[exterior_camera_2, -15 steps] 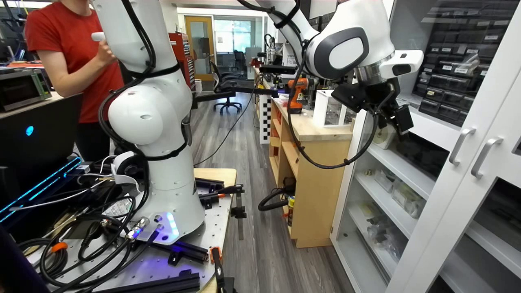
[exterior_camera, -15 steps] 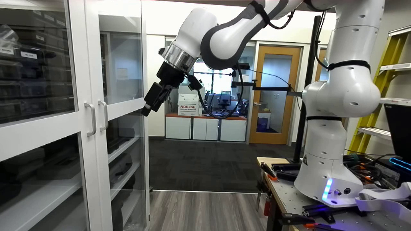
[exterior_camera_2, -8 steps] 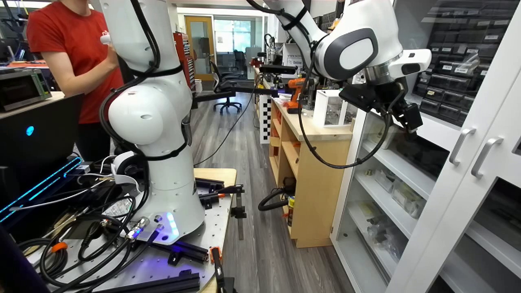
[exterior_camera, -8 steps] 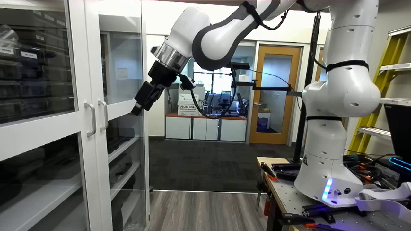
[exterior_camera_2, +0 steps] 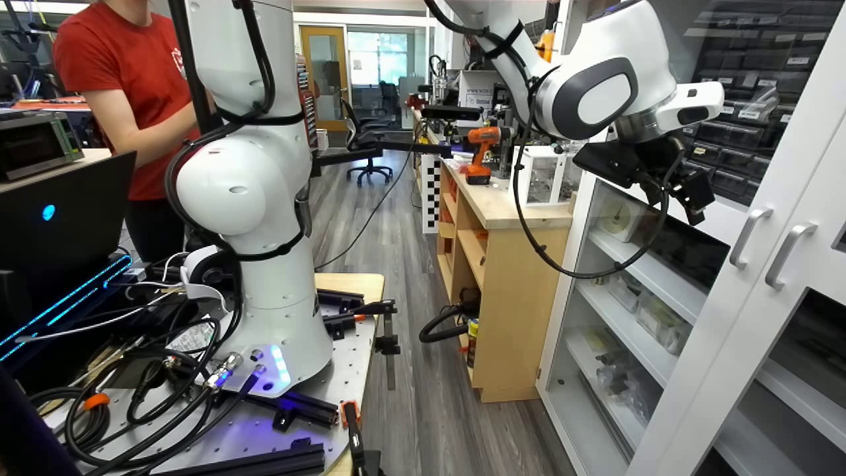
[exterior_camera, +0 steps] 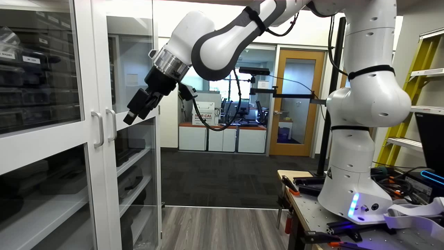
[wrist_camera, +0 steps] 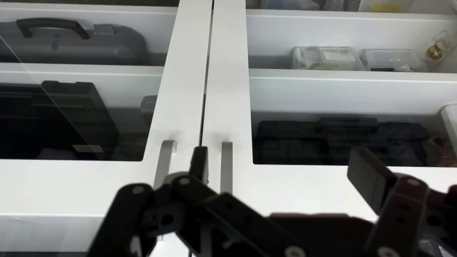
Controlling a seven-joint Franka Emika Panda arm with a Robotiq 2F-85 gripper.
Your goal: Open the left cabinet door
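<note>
The left cabinet door is white-framed glass and stands shut. It shows at the left in an exterior view point(exterior_camera: 38, 139), farther along the cabinet in an exterior view point(exterior_camera_2: 717, 297), and at the right in the wrist view point(wrist_camera: 303, 191), which looks upside down. Its bar handle shows in both exterior views point(exterior_camera: 98, 129) point(exterior_camera_2: 751, 238) and in the wrist view point(wrist_camera: 226, 166). My gripper point(exterior_camera: 133, 117) is open and empty, tilted down in front of the doors, apart from the handle. In the wrist view, my gripper point(wrist_camera: 280, 162) has one finger between the two handles; the left door's handle appears between the fingers.
The matching right door, also shut, has its handle point(exterior_camera: 112, 125) close beside. A wooden workbench point(exterior_camera_2: 522, 297) stands past the cabinet's far end. The robot table point(exterior_camera: 301, 208) carries clamps and cables. A person in red point(exterior_camera_2: 125, 99) stands behind the robot base.
My gripper has moved toward the cabinet, leftward in an exterior view and rightward in the other exterior picture, closer to the handles. The doors have not moved.
</note>
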